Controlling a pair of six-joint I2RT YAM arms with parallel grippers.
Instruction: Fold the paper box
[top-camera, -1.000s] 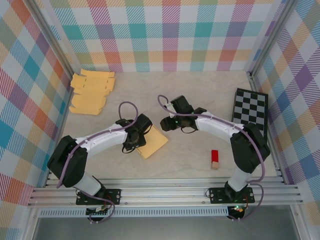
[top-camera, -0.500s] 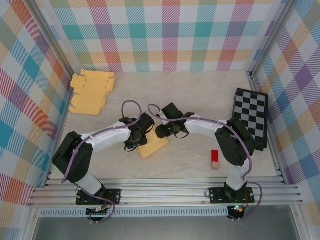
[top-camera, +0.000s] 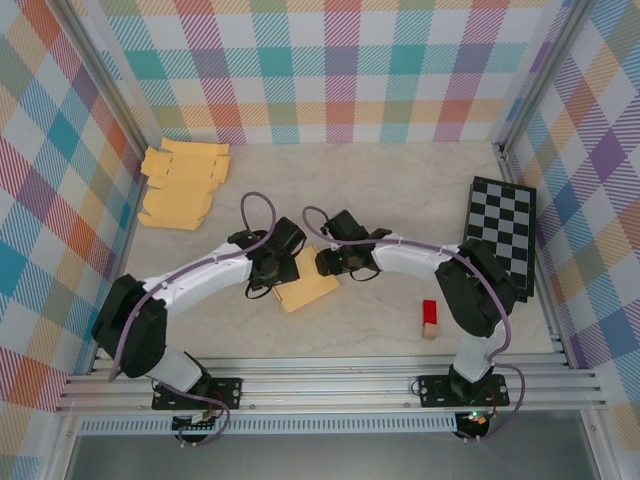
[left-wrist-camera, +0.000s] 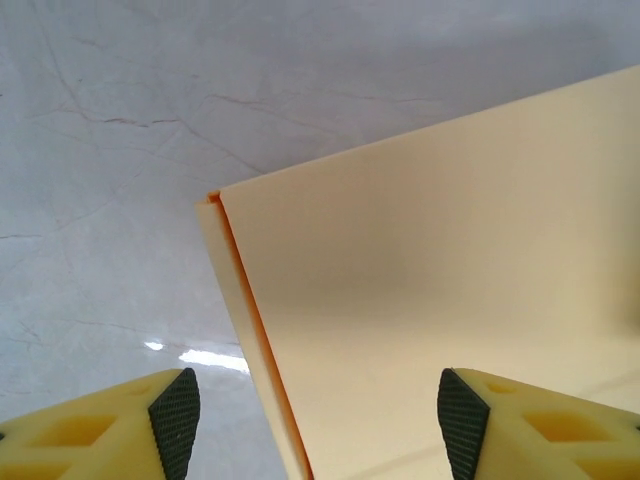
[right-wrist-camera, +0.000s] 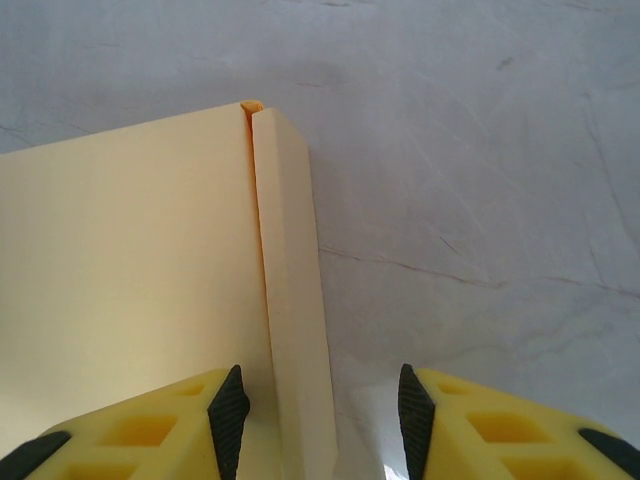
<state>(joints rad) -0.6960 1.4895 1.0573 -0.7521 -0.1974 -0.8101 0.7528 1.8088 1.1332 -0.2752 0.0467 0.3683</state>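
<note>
both my arms have closed in on the paper box (left-wrist-camera: 430, 250) since a second ago: my left gripper (left-wrist-camera: 313, 405) has shifted along its left edge and spread its jaws wider, while my right gripper (right-wrist-camera: 320, 405) has swung in from farther back to the box's right edge. that puts me at both ends of the box, which lies flat on the table (right-wrist-camera: 480, 150) between my wrists (its panels already folded up), so i judge the folding is nearly done. left jaws: wide open, straddling the box's corner and its layered edge, pinching nothing. right jaws: open by a moderate gap, poised over the narrow side flap, with bare table under the outer finger; nothing gripped there either.
</note>
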